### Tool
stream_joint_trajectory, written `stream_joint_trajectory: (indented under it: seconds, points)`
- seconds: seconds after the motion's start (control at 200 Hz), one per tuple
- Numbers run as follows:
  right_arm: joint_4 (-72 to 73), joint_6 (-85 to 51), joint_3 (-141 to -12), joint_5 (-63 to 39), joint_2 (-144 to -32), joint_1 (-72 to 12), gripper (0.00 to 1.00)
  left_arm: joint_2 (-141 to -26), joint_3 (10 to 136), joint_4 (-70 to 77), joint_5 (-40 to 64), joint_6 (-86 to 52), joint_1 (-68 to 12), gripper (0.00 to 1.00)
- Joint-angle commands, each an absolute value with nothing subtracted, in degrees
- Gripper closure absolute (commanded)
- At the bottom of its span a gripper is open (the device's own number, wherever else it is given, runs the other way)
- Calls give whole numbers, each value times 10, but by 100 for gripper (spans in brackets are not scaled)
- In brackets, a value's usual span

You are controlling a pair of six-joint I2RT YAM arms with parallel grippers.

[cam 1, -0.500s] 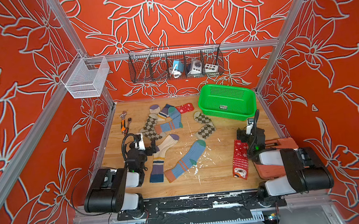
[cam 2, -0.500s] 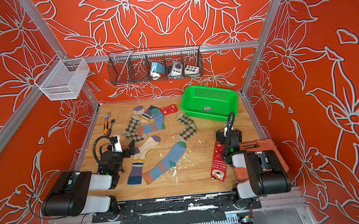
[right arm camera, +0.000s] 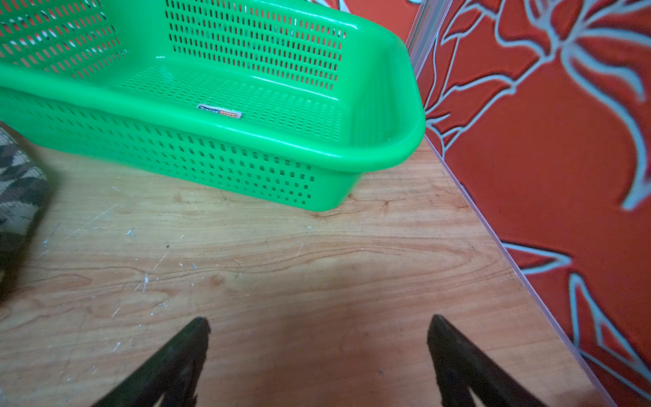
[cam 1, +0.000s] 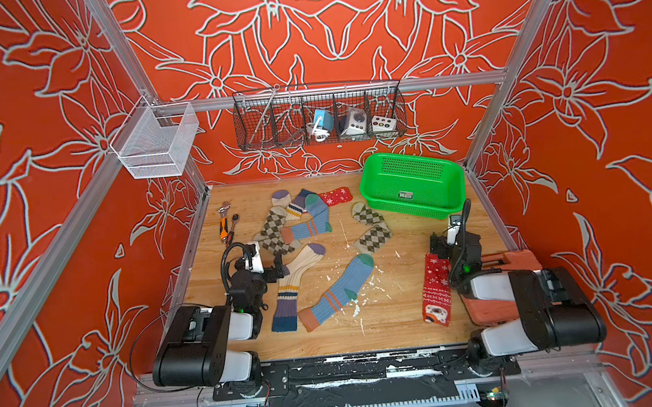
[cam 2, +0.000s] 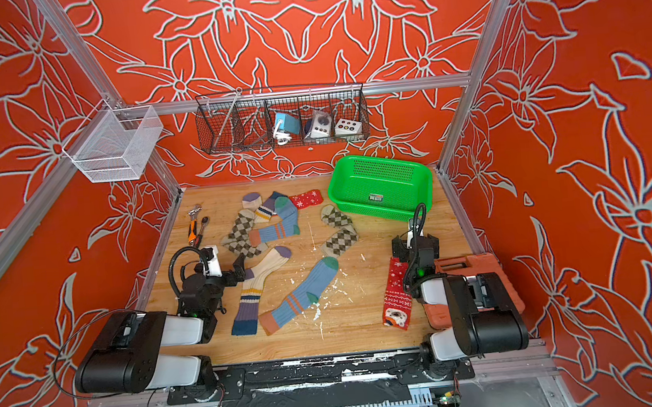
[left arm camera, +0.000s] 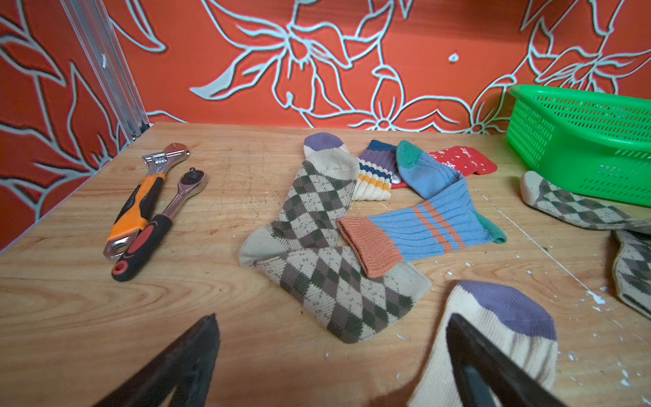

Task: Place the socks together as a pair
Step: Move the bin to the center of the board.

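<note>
Left tool [left arm camera: 333, 319], spread wide, sits at the cream sock [left arm camera: 510, 317]'s purple toe; right tool [right arm camera: 318, 319] also spread.

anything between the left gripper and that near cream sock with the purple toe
Nothing visible does. The left gripper is open, and the near cream sock lies right at one jaw.

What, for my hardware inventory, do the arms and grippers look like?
The left arm and right arm have black joint housings, white links, a looped black wrist cable and a green light. The left gripper and right gripper have black tapered fingers.
</note>
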State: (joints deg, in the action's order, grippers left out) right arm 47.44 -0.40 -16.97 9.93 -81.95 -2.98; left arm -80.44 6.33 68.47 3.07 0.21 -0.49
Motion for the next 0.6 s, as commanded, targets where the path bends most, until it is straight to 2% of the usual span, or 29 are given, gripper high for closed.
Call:
stream_joint_trajectory:
  seconds: [0.0,0.1,0.17,0.245,0.305,0.425,0.47,0.49,0.54,0.565,0.595]
  points:
    - [486,-2,-176,94,-815,-27,2,-806,71,691,28,12,-8,2]
    - [511,-14,-160,118,-801,-28,2,-794,74,680,-12,6,-18,2]
    - [477,-8,-156,107,-753,-28,2,-755,82,635,-51,9,-35,2]
    - [352,-14,-193,119,-675,-27,2,-695,119,518,-98,-5,-52,2]
    - [209,-74,-251,160,-617,-27,2,-657,156,430,-123,-55,-53,2]
    - [13,-223,-332,152,-560,-27,2,-621,199,373,-51,-153,-53,2]
    - [3,-245,-335,126,-546,-26,2,-623,224,354,-11,-177,-54,2]
    - [19,-240,-330,99,-543,-26,9,-629,236,348,5,-187,-54,2]
    - [51,-216,-334,15,-548,-25,33,-652,260,349,26,-226,-53,2]
    - [52,-213,-345,-20,-559,-25,39,-667,270,352,35,-250,-52,2]
    - [43,-211,-366,-53,-578,-26,41,-689,283,365,57,-266,-50,2]
